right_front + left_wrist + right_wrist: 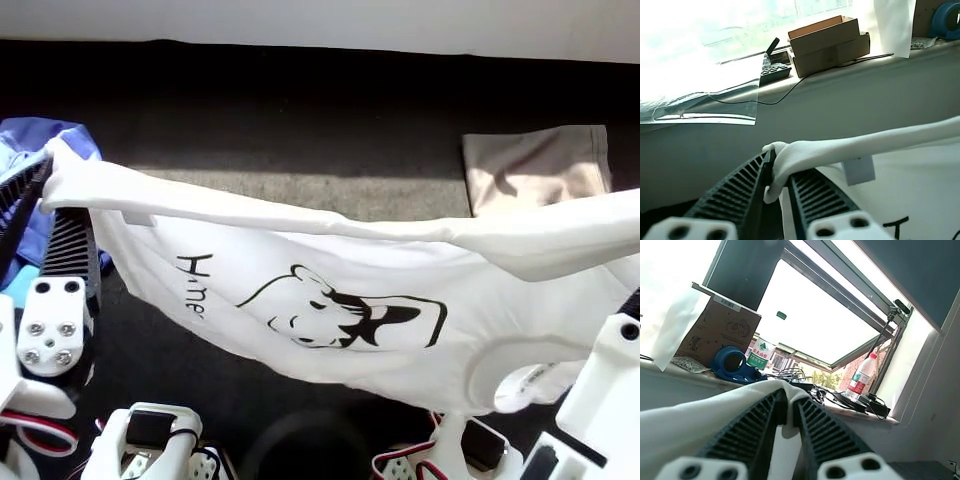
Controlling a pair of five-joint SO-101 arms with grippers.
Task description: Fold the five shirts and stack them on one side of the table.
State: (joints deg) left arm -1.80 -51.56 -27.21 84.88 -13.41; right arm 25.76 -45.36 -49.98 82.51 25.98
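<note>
A white shirt point(330, 270) with a black drawing hangs stretched in the air between both arms, above the dark table. My left gripper point(776, 172) is shut on one corner of the white shirt point(840, 150); in the high view that gripper point(50, 185) is at the left edge. My right gripper point(788, 412) is shut on the opposite end of the white shirt point(695, 420), off the right side of the high view. A folded beige shirt point(537, 167) lies flat at the back right of the table. A blue shirt point(30, 140) is bunched at the far left.
The dark table point(300, 130) lies open behind the hanging shirt. Arm bases point(150, 445) stand along the front edge. A windowsill holds a cardboard box point(827, 42), a blue tape holder point(732, 365) and a bottle point(860, 380).
</note>
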